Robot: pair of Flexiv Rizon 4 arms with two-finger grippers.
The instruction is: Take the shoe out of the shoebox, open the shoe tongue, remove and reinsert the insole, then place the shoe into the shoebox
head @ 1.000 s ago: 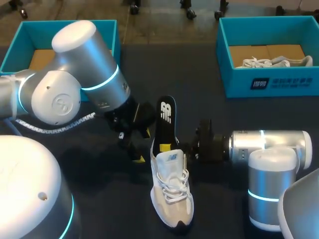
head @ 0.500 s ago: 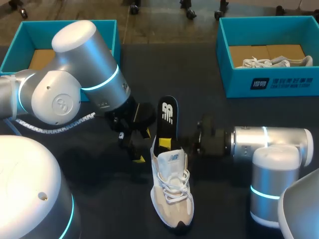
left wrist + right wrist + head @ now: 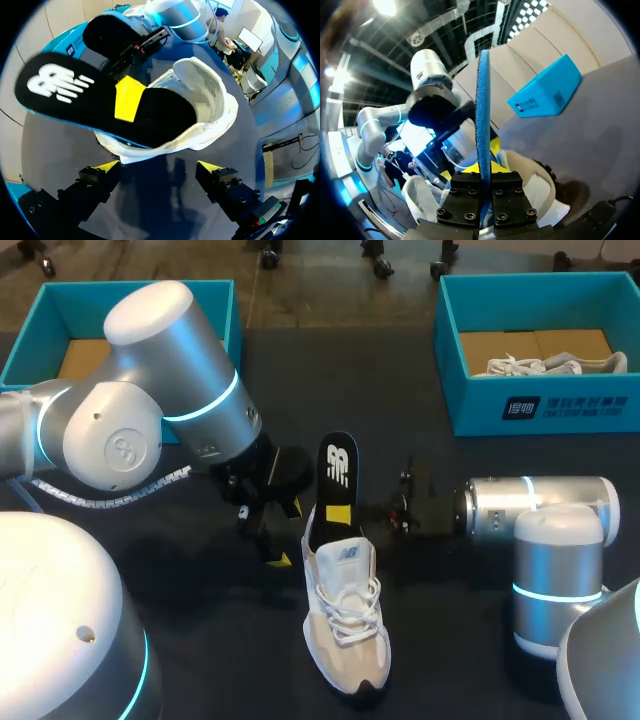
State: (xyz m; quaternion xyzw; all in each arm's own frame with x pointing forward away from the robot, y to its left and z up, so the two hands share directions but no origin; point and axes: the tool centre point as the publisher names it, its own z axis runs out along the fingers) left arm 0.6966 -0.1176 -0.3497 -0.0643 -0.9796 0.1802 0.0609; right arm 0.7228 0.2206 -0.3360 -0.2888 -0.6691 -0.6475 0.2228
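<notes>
During reinsertion, the black foam insole (image 3: 337,465) is guided back into the white sneaker (image 3: 345,630) by pinching right fingers (image 3: 464,197), left fingers (image 3: 106,166) spread wide.

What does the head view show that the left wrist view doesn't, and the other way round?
Head view only: a second pale shoe in the right teal cardboard shoebox. Left wrist view only: a person seated in the background. Both: the white lace-up sneaker with its black logo-printed insole sticking out, pinched by the right gripper.
</notes>
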